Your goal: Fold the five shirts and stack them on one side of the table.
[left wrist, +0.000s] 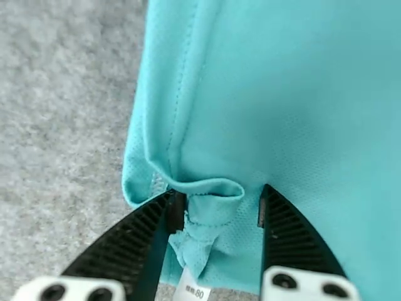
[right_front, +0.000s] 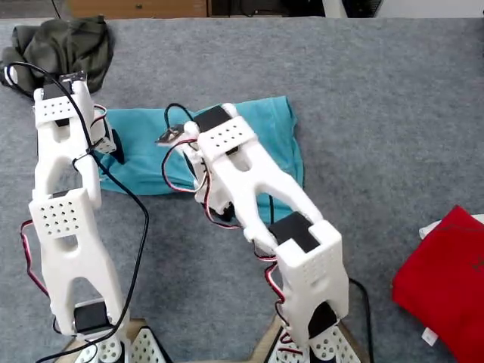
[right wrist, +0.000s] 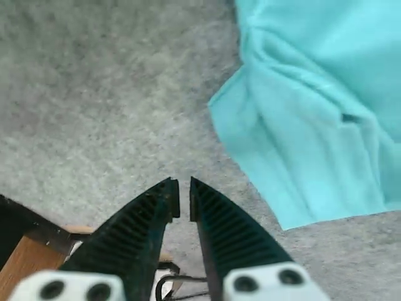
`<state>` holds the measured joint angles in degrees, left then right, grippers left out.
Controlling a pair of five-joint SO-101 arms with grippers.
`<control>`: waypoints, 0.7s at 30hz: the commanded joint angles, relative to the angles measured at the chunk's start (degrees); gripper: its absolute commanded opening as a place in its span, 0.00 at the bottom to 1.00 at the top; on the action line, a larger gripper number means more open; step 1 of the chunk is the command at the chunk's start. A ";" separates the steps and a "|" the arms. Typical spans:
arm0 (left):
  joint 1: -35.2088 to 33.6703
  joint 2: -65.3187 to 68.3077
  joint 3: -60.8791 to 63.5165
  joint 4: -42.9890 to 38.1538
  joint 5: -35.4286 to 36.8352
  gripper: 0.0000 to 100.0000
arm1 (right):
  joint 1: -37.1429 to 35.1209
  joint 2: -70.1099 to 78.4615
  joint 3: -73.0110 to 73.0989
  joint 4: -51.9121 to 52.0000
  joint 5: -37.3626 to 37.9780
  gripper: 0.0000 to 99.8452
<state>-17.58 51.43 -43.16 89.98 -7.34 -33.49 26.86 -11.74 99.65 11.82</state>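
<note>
A teal shirt (right_front: 147,155) lies flat on the grey table, partly folded, at the middle back. My left gripper (right_front: 113,144) is at the shirt's left edge. In the left wrist view that gripper (left wrist: 219,207) stands open, its fingers on either side of a bunched hem of the teal shirt (left wrist: 282,94) with a small label. The right arm (right_front: 249,166) stretches over the shirt's right half. My right gripper (right wrist: 184,197) is shut with nothing in it, above bare table beside a corner of the teal shirt (right wrist: 313,100).
A crumpled olive-green shirt (right_front: 60,41) sits at the back left corner. A folded red shirt (right_front: 446,280) lies at the right edge on something white (right_front: 431,227). Bare grey table (right_front: 378,113) spreads between the teal and red shirts.
</note>
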 commanded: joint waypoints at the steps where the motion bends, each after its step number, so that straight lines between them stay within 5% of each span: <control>1: 0.44 0.13 -1.58 -0.53 0.18 0.21 | 5.32 -3.47 -4.70 -2.20 -0.35 0.07; 10: 0.53 0.13 -1.58 -0.53 0.09 0.21 | 7.96 5.76 -18.95 -0.79 1.05 0.29; 21: 0.26 0.13 -1.58 -0.62 0.09 0.21 | 5.14 17.63 -31.69 2.11 0.79 0.17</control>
<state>-17.58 51.43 -43.16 89.98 -7.43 -26.55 44.00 -38.90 100.35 12.26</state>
